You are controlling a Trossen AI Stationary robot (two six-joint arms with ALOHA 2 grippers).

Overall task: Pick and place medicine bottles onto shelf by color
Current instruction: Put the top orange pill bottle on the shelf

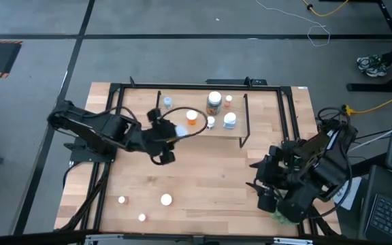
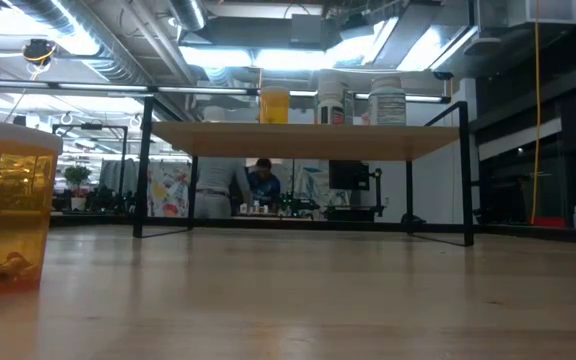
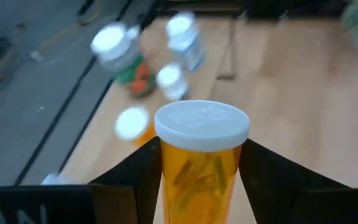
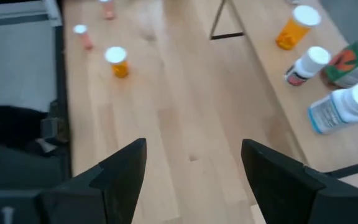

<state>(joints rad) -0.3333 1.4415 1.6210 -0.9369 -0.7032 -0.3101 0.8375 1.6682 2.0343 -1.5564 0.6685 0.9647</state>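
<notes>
The shelf (image 1: 264,112) stands at the table's far middle; in the low view its board (image 2: 298,142) carries bottles. On it stand an orange bottle (image 1: 192,117), a jar (image 1: 214,101), a bluish bottle (image 1: 167,102) and white ones (image 1: 230,120). My left gripper (image 1: 175,131) hangs at the shelf's near left edge, shut on an orange bottle with a white cap (image 3: 201,127). My right gripper (image 1: 260,185) waits open over the table's near right, nothing between its fingers (image 4: 194,168). Three small bottles (image 1: 166,199) stand on the table at the near left. My left gripper pinches the orange bottle's body (image 3: 197,168) between its two fingers, one on each side, just below the white cap. The fingers come from the table's left, slanting down. The bottle stands upright in the hold, cap up, lifted clear of the table.
Close to the low camera stands a large orange bottle (image 2: 8,205). A green spiky plant (image 1: 281,216) lies beside my right arm at the near right edge. Bare tabletop (image 1: 209,177) stretches between the arms. The shelf's black legs (image 1: 245,139) stand on the table. People show in the room behind.
</notes>
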